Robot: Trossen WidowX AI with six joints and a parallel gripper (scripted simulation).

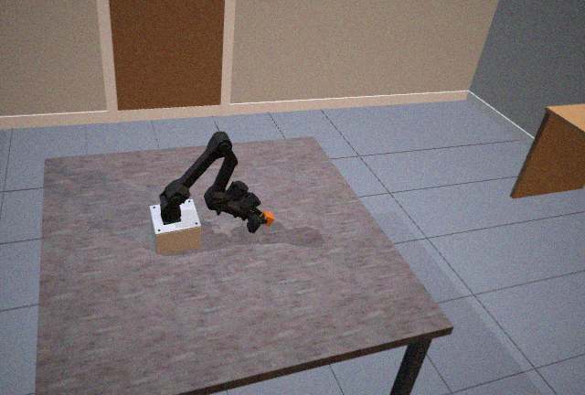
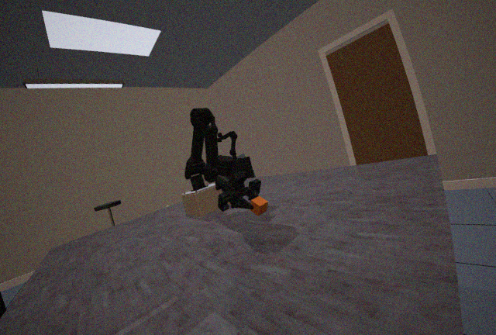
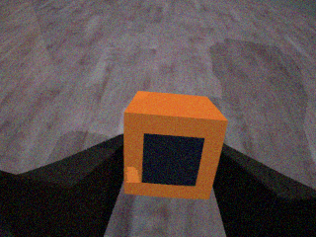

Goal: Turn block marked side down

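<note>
The orange block (image 1: 269, 218) (image 2: 259, 205) (image 3: 173, 125) is between the two black fingers of my gripper (image 1: 265, 218) (image 2: 255, 204) (image 3: 170, 146), which is shut on it. The gripper slants forward at a shallow angle and holds the block above the table (image 1: 188, 314) (image 2: 360, 267) (image 3: 74, 54). The marked side, with a dark square (image 3: 173, 160), faces back toward the wrist camera. An unmarked orange side shows above it in the wrist view. The block's underside and far side are hidden in the wrist view.
The arm's base stands on a box (image 1: 178, 240) (image 2: 200, 203) with a white top plate, behind the gripper. The arm's shadow falls on the table beneath and beyond the block. The table's right edge (image 1: 393, 241) lies beyond the block in the top view.
</note>
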